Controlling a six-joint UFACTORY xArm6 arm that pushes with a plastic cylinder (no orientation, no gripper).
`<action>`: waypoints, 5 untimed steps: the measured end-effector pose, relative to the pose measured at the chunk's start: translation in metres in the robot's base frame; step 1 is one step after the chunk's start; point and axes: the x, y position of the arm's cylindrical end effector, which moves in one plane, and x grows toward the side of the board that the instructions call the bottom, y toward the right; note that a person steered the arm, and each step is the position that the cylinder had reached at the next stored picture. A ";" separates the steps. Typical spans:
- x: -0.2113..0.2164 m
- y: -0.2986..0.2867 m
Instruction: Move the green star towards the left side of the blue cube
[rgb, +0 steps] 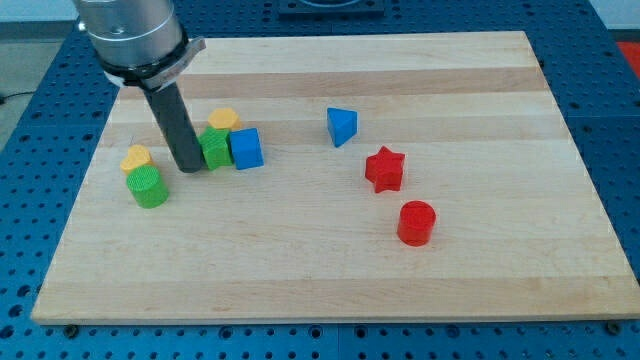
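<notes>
Green star touching blue cube on its left, my tip against star's left, bare rod, no tool.

Green star sitting flat on the board that we are working over, its left edge partly hidden from us, pressing against the left face of the blue cube, the cube resting upright, slightly turned
</notes>
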 end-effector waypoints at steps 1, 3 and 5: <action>0.000 0.012; -0.001 0.018; 0.041 0.069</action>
